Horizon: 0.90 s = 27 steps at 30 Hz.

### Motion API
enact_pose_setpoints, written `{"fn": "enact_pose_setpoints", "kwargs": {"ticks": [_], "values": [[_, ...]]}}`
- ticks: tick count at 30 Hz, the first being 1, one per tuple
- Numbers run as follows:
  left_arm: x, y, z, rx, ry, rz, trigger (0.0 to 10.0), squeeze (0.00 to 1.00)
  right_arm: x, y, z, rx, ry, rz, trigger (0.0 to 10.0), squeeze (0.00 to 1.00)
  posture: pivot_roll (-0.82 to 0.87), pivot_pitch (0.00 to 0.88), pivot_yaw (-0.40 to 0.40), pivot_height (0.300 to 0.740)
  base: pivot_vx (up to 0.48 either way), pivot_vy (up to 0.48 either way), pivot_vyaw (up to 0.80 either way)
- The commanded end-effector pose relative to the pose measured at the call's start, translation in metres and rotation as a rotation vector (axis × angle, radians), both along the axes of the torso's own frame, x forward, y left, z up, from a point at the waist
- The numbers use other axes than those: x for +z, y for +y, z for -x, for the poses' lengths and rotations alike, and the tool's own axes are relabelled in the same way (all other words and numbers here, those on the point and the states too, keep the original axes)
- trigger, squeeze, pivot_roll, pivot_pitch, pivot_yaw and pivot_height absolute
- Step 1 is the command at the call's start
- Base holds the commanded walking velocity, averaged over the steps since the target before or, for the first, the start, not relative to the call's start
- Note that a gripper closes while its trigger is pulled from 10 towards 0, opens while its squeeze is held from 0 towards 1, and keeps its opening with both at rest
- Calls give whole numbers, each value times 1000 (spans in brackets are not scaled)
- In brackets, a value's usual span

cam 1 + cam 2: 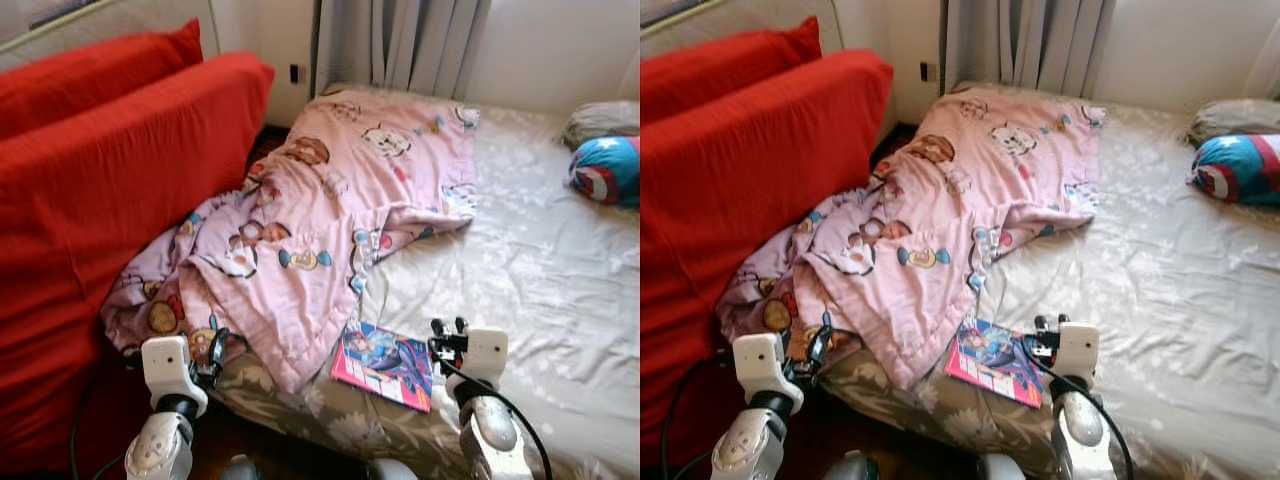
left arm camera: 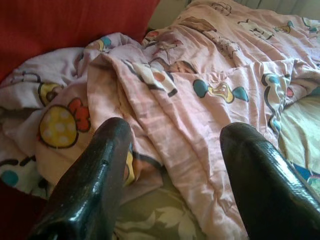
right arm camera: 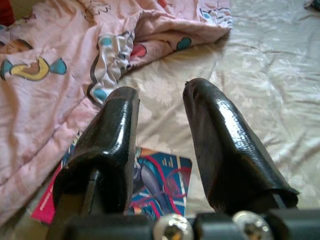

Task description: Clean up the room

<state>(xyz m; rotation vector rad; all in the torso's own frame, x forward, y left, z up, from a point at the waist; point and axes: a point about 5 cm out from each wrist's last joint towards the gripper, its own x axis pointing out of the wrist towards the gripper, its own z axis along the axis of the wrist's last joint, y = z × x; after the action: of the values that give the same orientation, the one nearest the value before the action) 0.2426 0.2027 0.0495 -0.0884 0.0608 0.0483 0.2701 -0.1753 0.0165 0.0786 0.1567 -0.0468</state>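
Your comic book [image 1: 383, 365] lies flat at the bed's [image 1: 560, 280] near edge, at 6 o'clock, touching the rumpled pink blanket [image 1: 320, 215] at its 10 o'clock. Your right gripper [image 3: 160, 145] hovers just past its right side, fingers spread; your left gripper [image 2: 175, 175], fingers spread wide, faces the blanket's overhanging corner.

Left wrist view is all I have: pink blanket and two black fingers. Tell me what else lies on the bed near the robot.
Observer: A comic book lies flat at the near edge of the bed, one corner under the pink blanket.
Operator: Give me the right gripper's position.
Observer: The right gripper is just past the comic book's right side, jaws open, holding nothing.
Operator: Report the far end of the bed.
Observer: A blue and red pillow lies there, at the right, with a grey pillow behind it.
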Motion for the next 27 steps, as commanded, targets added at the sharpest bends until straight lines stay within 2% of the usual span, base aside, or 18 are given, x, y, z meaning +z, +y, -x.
{"fn": "enact_pose_setpoints", "kwargs": {"ticks": [1,27], "values": [[2,1,1,-2,-7,6,10000,0,-1,-1,0,-2,2,7,10000,0,-28,99,-25,652,0,0,0],[2,-5,2,-21,7,14,10000,0,-4,-2,-1,-16,20,6,10000,0,-22,108,-15,652,0,0,0]]}}
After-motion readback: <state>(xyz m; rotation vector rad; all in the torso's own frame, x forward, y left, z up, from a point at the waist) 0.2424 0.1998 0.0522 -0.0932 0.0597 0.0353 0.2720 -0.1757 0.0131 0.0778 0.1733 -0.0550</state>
